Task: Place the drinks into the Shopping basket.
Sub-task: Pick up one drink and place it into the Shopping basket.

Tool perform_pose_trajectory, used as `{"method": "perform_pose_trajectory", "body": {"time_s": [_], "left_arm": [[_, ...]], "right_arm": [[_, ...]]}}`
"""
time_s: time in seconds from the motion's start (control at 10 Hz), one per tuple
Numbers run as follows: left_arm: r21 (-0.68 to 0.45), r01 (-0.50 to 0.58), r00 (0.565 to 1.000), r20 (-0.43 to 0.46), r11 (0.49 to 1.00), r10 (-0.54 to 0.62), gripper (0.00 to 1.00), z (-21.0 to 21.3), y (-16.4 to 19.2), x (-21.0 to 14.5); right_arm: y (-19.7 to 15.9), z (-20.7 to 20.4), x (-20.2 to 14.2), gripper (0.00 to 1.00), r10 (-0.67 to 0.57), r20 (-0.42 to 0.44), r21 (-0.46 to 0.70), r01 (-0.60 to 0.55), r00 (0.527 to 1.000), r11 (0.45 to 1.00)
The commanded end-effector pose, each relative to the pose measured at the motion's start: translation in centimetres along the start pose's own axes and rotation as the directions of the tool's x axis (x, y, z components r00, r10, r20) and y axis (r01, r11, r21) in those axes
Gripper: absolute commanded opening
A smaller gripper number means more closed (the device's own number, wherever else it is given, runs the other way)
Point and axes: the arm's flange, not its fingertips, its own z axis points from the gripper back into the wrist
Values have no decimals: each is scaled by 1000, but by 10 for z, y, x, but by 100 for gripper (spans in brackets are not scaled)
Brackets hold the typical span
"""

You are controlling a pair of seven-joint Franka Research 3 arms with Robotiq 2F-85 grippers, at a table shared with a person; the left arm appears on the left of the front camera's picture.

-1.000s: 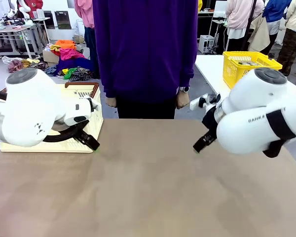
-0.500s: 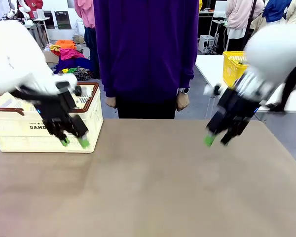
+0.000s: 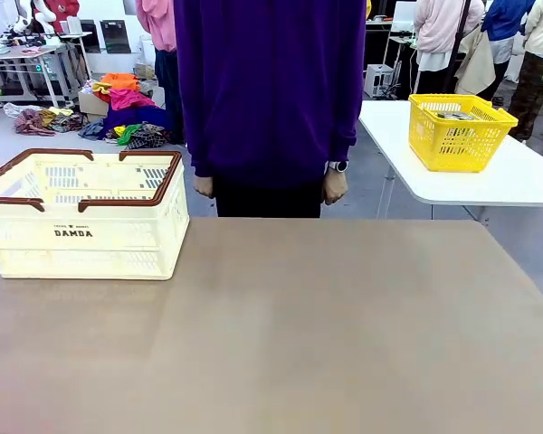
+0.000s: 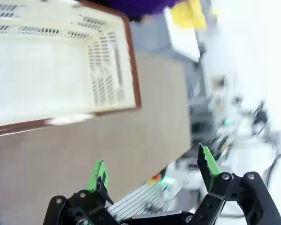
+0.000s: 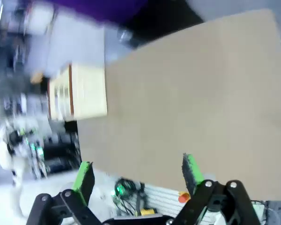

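The cream-white Shopping basket (image 3: 109,237) with brown rim handles and black "DAMDA" lettering stands at the table's far left. The drinks are out of view. In the left wrist view my left gripper (image 4: 152,166) hangs high above the table, open and holding nothing, with the Shopping basket (image 4: 51,61) below and beyond it. In the right wrist view my right gripper (image 5: 138,169) is also open and holding nothing, high over the brown table (image 5: 187,84), with the Shopping basket (image 5: 84,91) far off at the table's end.
A person in a purple top (image 3: 270,90) stands at the far edge with both hands down. A bright yellow basket (image 3: 460,131) sits on a white side table (image 3: 507,181) at the back right. The brown tabletop (image 3: 281,334) lies bare in front.
Both arms have lifted up and out of the front view. One second ago they hung low over the table beside the basket and at the right. Both grippers stayed open.
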Motion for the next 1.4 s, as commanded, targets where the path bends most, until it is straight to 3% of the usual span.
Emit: {"method": "perform_pose_trajectory", "body": {"time_s": [0.0, 0.1, 0.3, 0.4, 0.5, 1.3], "left_arm": [[-296, -194, 894, 338, 935, 293, 100, 16, 58, -1], [-363, -224, 832, 413, 905, 371, 100, 40, 87, -10], [-456, -195, 737, 516, 868, 436, 100, 58, 112, -40], [-441, -192, 732, 532, 877, 427, 100, 58, 115, -45], [-365, -312, 799, 399, 877, 450, 100, 77, 130, -27], [-365, -312, 799, 399, 877, 450, 100, 77, 130, -27]], "right_arm": [[-55, -6, -6, 100, -181, 87, 52, 177, 980, 983], [-89, 6, -15, 100, -268, 113, 76, 261, 957, 962], [-149, 26, -39, 100, -409, 165, 169, 383, 898, 908], [-169, 31, -48, 100, -455, 190, 194, 421, 870, 886], [-143, 25, -29, 100, -357, 120, 79, 350, 926, 934], [-143, 25, -29, 100, -357, 120, 79, 350, 926, 934]]}}
